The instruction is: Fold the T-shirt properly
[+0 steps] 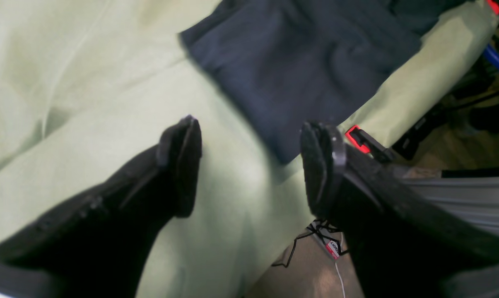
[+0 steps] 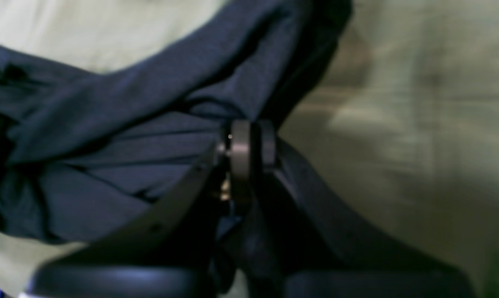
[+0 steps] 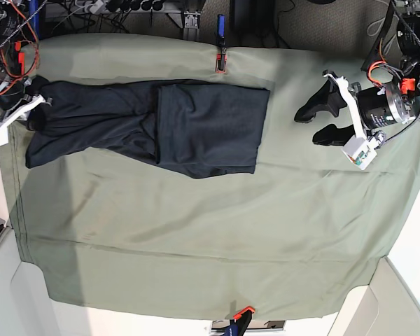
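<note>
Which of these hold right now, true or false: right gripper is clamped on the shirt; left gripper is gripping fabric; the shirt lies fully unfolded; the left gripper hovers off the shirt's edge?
1. The right gripper is shut on the T-shirt. True.
2. The left gripper is gripping fabric. False: its jaws stand open with nothing between them.
3. The T-shirt lies fully unfolded. False: one part is already folded over the body into a neat panel.
4. The left gripper sits beside the T-shirt, over the green cloth. True.
</note>
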You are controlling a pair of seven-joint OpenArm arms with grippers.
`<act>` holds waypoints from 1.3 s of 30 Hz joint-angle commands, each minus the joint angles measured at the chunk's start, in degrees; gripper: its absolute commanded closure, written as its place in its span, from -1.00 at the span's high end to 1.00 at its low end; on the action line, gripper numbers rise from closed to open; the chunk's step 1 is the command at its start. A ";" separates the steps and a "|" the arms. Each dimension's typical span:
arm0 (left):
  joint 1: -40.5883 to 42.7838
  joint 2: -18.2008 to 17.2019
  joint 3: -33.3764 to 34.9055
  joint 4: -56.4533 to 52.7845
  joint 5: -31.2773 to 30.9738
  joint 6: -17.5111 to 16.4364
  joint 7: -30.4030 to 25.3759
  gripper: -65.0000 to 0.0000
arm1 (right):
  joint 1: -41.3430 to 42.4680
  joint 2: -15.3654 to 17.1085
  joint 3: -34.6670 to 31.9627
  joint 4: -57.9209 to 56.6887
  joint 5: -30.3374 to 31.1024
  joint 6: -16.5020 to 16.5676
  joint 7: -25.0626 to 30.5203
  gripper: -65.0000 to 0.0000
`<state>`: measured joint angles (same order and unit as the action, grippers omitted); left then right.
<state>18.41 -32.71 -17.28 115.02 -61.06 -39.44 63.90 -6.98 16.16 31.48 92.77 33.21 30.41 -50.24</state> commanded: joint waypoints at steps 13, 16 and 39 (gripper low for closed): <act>3.82 -0.83 -0.48 -0.61 2.16 -0.56 -0.66 0.23 | 0.46 -3.23 1.49 8.63 16.68 2.45 -8.61 -1.00; 3.80 -0.81 -0.48 -0.61 2.14 -0.56 -0.66 0.23 | 0.46 -3.30 1.46 8.63 16.20 2.43 -9.18 -1.00; 4.66 -0.83 -0.48 -0.61 3.50 -0.56 -0.66 0.23 | 0.46 -12.17 -13.27 19.23 17.22 3.45 -9.79 -1.00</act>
<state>23.31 -32.71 -17.30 113.78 -56.64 -39.46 64.27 -6.98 3.66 17.91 111.00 49.39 33.30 -61.17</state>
